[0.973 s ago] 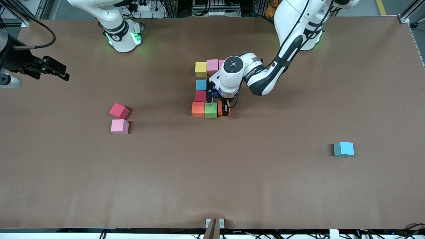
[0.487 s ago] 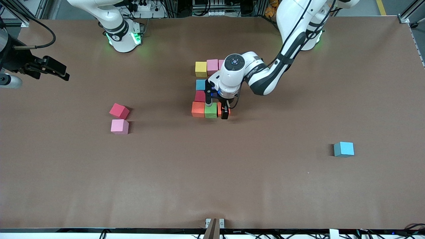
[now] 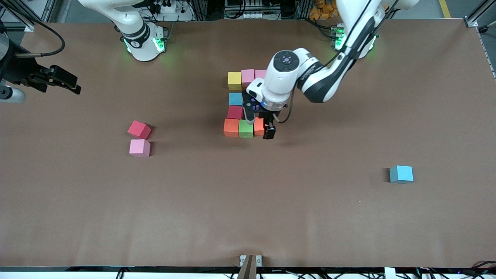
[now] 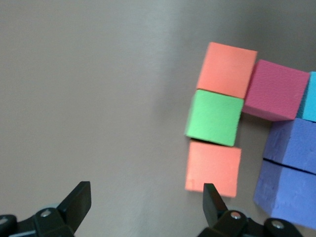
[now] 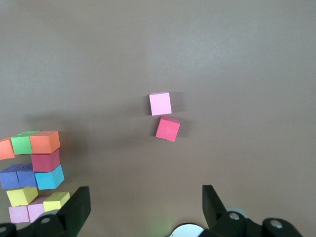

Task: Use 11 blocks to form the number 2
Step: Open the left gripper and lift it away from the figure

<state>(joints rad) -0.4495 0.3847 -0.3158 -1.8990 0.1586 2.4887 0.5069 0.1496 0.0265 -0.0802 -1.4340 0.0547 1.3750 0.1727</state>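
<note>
Left tool (image 3: pixel 260 124) open, empty, over the finished number 2 (image 3: pixel 245 101) mid-counter. Right tool (image 5: pixel 143 210) open, waiting. Loose blocks: red (image 3: pixel 139 129), pink (image 3: pixel 139 147), blue (image 3: pixel 401 174). Look light, squashy; pinch flat opposite sides gently.

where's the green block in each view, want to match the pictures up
Front view: the green block sits mid-table, middle of the digit's row nearest that camera, between two orange blocks.
Left wrist view: green block, right of centre, orange on either side.
Right wrist view: green block, at the left edge, in the block cluster.
Shared landmark: the dark red block, touching the end orange block.
</note>
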